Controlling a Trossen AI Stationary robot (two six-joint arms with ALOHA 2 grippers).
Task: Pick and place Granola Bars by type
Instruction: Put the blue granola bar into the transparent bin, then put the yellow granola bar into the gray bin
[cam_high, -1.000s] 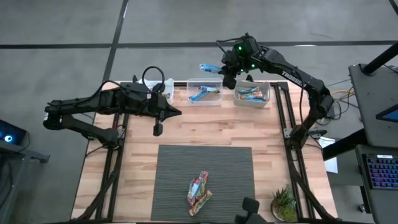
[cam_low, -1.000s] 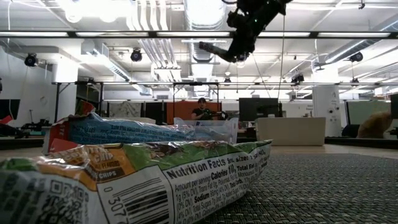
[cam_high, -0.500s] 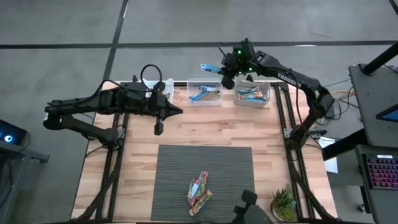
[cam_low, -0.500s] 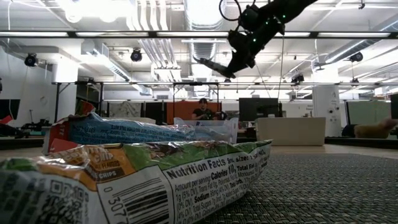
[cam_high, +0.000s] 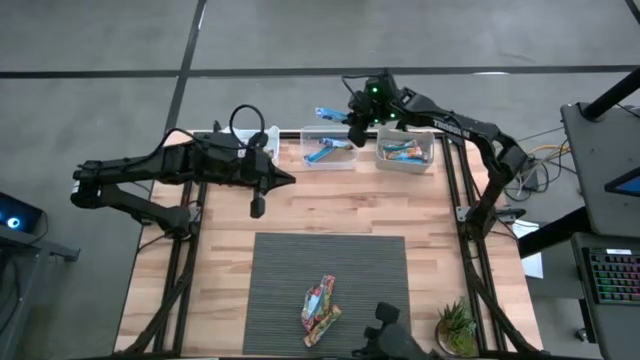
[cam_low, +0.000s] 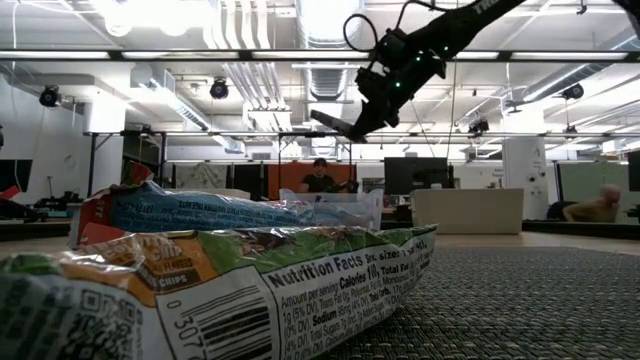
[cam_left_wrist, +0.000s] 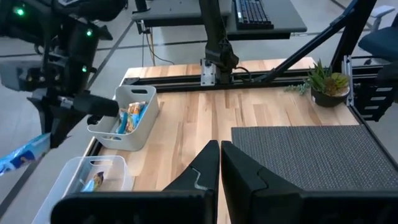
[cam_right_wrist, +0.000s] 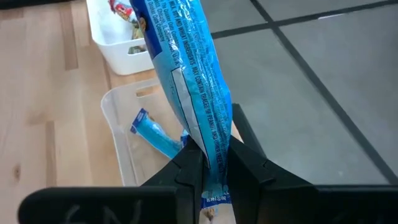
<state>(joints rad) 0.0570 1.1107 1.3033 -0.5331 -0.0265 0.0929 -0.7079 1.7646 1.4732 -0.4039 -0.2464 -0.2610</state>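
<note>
My right gripper (cam_high: 346, 117) hangs above the far edge of the clear middle bin (cam_high: 328, 157), shut on a light blue granola bar (cam_high: 327, 112). Two blue bars lie in that bin. Multicoloured bars lie in the white bin (cam_high: 406, 151) to its right. A few more granola bars (cam_high: 320, 308) lie in a pile on the dark mat (cam_high: 290, 270), near its front edge. My left gripper (cam_high: 287, 180) hovers shut over the table's left half, holding nothing. My right gripper pinches the blue bar's two flat faces between its two fingers, close to one end (cam_right_wrist: 213, 163). The fingers point along the bar and slant down from the table's right. The bar's long part (cam_right_wrist: 186, 74) sticks out past the fingertips, lifted clear above the clear bin.
A third bin (cam_high: 262, 143), white, stands at the far left of the row. A small potted plant (cam_high: 457, 328) stands at the near right corner. Bare wood lies between the mat and the bins. People show in the room beyond the table.
My right gripper has sunk and drifted a little toward the table's left edge, carrying the blue bar down toward the clear middle bin. The bar stays clamped and clear of everything.
</note>
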